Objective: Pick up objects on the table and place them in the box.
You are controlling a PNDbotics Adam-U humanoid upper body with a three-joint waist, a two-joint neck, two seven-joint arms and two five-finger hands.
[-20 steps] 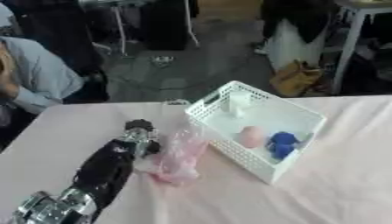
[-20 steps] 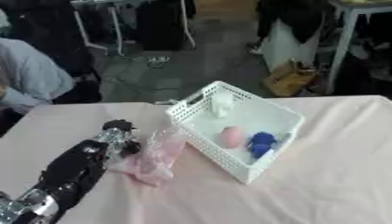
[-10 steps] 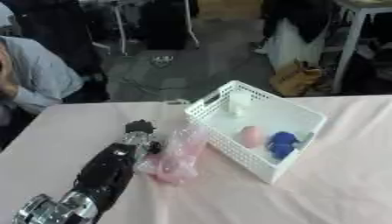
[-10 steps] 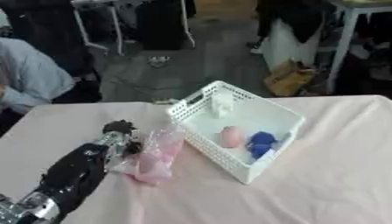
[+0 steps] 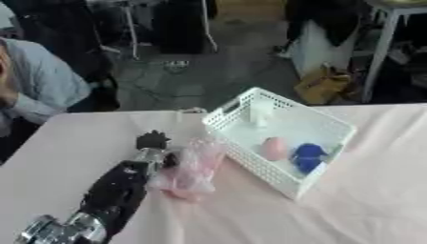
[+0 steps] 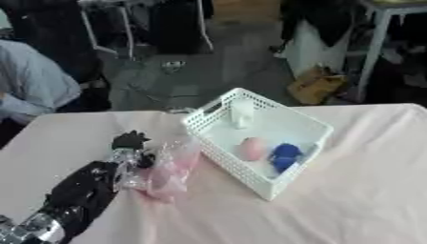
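A white mesh box stands tilted at mid-table. Inside it lie a pink rounded object, a blue object and a small white object. My left arm reaches in from the lower left. Its black left hand sits just left of the box, fingers curled. A crumpled pink, see-through plastic bag lies between the hand and the box, and the thumb pinches its left edge. The bag's lower end rests on the pink tablecloth. My right hand shows in neither view.
The pink-covered table spreads to the right and front of the box. A seated person in a grey top is at the far left edge. Chairs, table legs and a brown bag stand on the floor beyond.
My left hand has stayed in place beside the bag, whose upper end now stands a little higher beside the box. The box and its contents have stayed put.
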